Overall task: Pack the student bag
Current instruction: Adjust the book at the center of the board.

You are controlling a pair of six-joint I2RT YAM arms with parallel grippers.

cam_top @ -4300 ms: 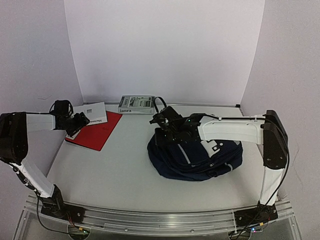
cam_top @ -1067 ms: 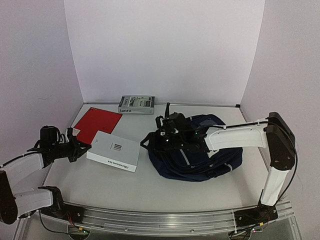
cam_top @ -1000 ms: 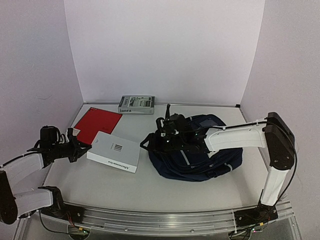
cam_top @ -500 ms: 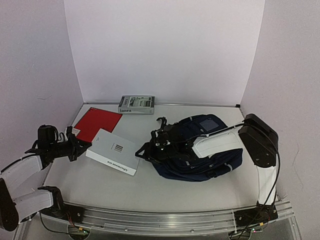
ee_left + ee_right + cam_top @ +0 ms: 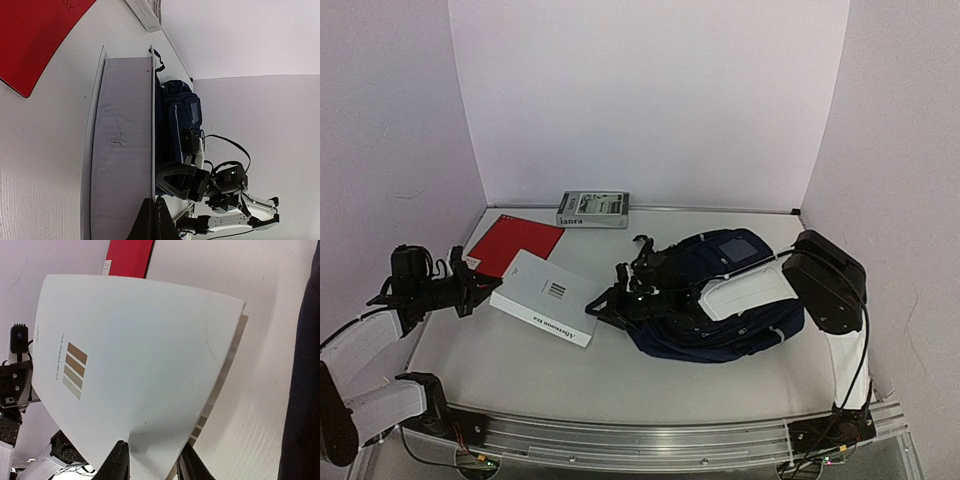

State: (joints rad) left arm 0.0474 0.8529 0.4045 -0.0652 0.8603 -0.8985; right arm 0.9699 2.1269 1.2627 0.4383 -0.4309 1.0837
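Note:
The student bag [image 5: 705, 342], navy with a grey pocket, lies on its side at centre right; it also shows in the left wrist view [image 5: 177, 107] and at the right wrist view's edge [image 5: 306, 390]. A white book [image 5: 545, 305] with brown stripes hangs between both arms, left of the bag. My left gripper [image 5: 470, 287] [image 5: 153, 209] is shut on its left edge. My right gripper [image 5: 602, 308] [image 5: 152, 460] has its fingers closed around the book's corner nearest the bag, and the cover [image 5: 135, 365] dents between them.
A red book [image 5: 515, 243] [image 5: 35, 35] lies flat at the back left. A boxed grey-and-white book [image 5: 592, 209] [image 5: 147, 12] lies against the back wall. White walls close in the left, back and right sides.
My right gripper came down off the bag, moved left to the white book's corner and closed on it. The left gripper shifted slightly left and back with the book.

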